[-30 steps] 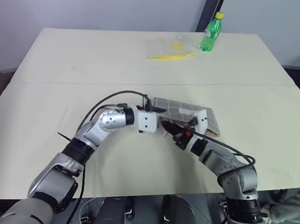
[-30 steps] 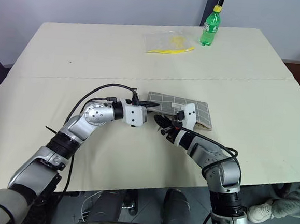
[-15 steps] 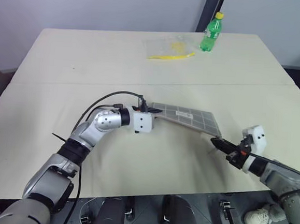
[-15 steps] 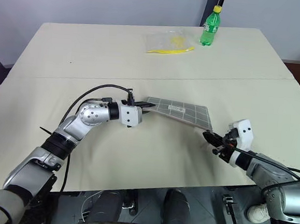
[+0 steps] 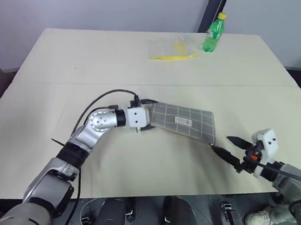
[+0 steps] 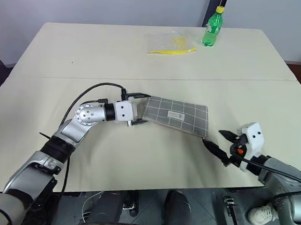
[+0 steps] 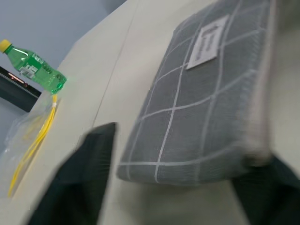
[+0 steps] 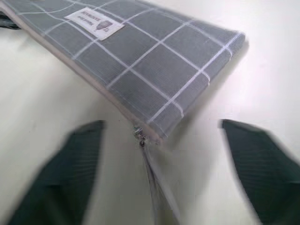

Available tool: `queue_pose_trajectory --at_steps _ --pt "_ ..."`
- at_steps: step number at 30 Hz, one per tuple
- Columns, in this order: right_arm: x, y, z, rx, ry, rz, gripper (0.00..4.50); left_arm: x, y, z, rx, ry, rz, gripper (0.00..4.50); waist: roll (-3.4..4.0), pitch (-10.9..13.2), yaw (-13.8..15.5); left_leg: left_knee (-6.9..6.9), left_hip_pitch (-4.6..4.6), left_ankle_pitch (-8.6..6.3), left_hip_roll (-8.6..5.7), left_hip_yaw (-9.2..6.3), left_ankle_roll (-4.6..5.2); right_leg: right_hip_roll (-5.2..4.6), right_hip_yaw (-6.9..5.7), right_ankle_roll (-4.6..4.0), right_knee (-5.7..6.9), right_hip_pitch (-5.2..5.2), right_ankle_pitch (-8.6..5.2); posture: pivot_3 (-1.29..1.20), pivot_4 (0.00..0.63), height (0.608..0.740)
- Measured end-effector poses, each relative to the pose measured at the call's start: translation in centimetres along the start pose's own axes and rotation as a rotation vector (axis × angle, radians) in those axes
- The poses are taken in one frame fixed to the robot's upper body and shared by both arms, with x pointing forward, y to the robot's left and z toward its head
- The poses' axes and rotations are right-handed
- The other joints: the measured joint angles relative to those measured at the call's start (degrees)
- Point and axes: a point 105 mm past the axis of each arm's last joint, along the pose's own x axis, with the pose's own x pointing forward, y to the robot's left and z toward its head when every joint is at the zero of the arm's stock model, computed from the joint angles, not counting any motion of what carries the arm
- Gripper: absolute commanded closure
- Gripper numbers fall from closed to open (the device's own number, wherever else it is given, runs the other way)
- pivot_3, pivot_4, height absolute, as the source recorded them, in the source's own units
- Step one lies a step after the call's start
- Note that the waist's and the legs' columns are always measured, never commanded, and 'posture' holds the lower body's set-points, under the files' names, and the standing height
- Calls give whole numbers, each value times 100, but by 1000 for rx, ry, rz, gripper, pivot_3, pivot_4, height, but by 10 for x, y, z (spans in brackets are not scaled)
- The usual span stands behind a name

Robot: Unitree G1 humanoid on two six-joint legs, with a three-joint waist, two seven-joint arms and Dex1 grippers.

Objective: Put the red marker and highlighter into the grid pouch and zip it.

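Both grippers, left (image 6: pixel 140 109) and right (image 6: pixel 220 143), stood released around the flat grey white-gridded fabric pouch (image 6: pixel 176 115); a green plastic bottle (image 6: pixel 212 26) stood at one o'clock; label unreadable.

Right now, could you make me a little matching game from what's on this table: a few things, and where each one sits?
Things:
1. green bottle
2. clear plastic bag
3. grid pouch
4. right gripper

Places:
A. lying flat mid-table, its end between the left gripper's open fingers
B. far edge, standing upright
C. open, just off the pouch's zip corner
D. lying beside the bottle

Pairs: 1-B, 2-D, 3-A, 4-C
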Motion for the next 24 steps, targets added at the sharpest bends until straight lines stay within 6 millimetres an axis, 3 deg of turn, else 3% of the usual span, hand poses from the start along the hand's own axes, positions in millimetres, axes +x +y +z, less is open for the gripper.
queue_pose_trajectory --at_steps 5,12,24 --pt "-5 -2 13 -23 -61 23 0 -6 -3 13 -106 -64 21 53 0 0 -16 -1 4 2 6 0 -4 4 1 0 6 -1 0 0 150 740" --pt "-14 -6 20 -78 -106 20 0 -64 11 5 -340 -3 158 53 2 -1 -3 -1 10 2 5 -1 -9 4 0 -1 7 -1 -1 0 150 740" --pt "-41 -19 18 -275 -82 -17 0 -138 28 -20 -595 79 312 53 4 -2 0 -5 16 -5 4 -4 -23 5 -1 -19 -6 -8 -13 0 150 740"
